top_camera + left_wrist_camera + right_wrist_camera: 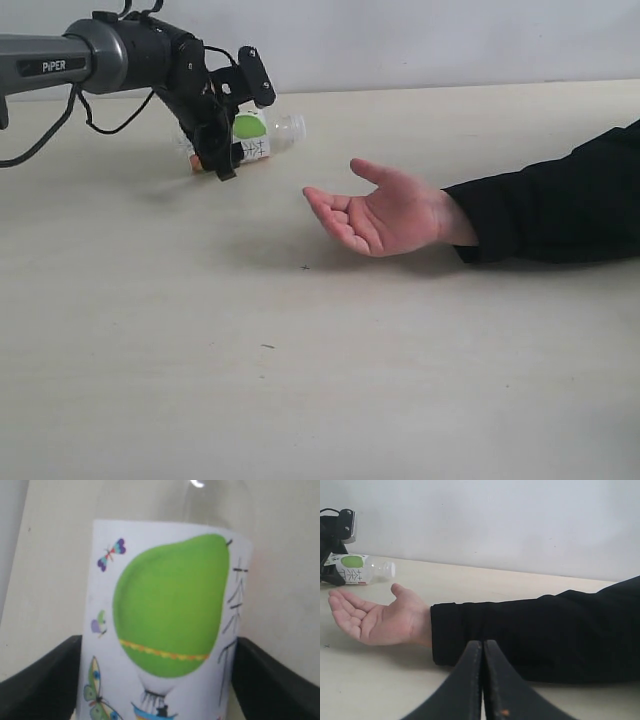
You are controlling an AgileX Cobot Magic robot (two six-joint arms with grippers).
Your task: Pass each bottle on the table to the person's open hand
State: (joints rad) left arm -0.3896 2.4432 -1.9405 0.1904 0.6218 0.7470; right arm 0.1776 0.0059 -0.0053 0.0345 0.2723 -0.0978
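My left gripper (220, 148) is pinching the bottle (262, 132) across its label. In the left wrist view, one black finger (45, 680) presses on each side of the white label with its big green hot-air balloon and small butterflies. The bottle is short and clear and lies on its side in the grip, with the neck end pointing toward the person. It sits at the far left of the table (300, 380), close to the surface, and I cannot tell whether it is touching it.

The person's open hand (385, 215) is to the right of the bottle and apart from it. The palm is up, the fingers are slightly curled, and it sits low over the tabletop. Its arm is in a black sleeve (550, 200) and comes in from the right edge.

My right gripper (482, 680) has its fingers pressed together with nothing between them. It is well above the table, just beside the sleeve. A plain pale wall (520, 520) stands behind.
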